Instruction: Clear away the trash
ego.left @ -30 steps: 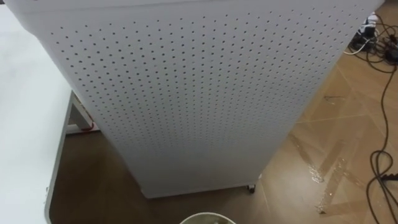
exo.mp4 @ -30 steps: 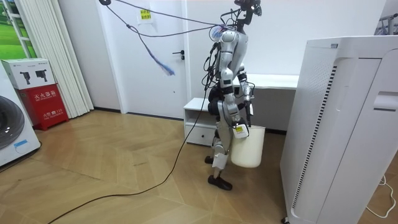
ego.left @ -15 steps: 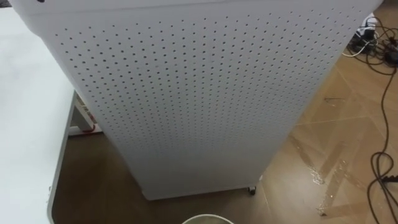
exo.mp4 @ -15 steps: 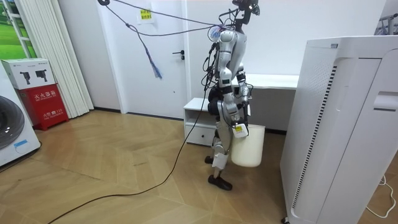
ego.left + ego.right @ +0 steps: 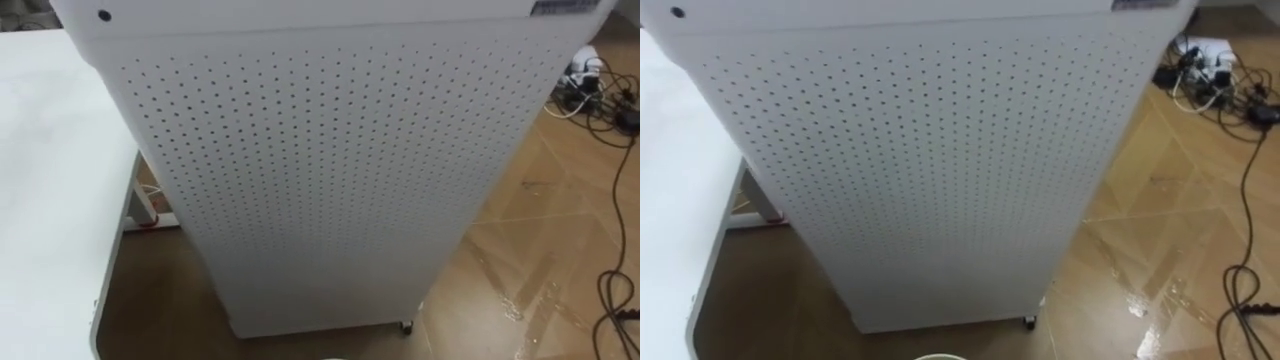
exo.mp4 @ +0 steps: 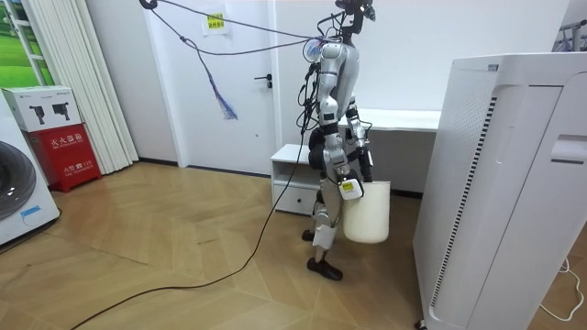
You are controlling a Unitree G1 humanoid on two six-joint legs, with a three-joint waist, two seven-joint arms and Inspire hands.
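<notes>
A perforated white cabinet (image 5: 330,170) blocks ahead; open floor (image 5: 545,250) lies to its right

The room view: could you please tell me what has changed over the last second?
The white bin by the robot's right hand has risen slightly as the robot straightened a little. The eye views shifted, which is the head camera's move. The perforated cabinet, the table and the robot's footing stayed put.
</notes>
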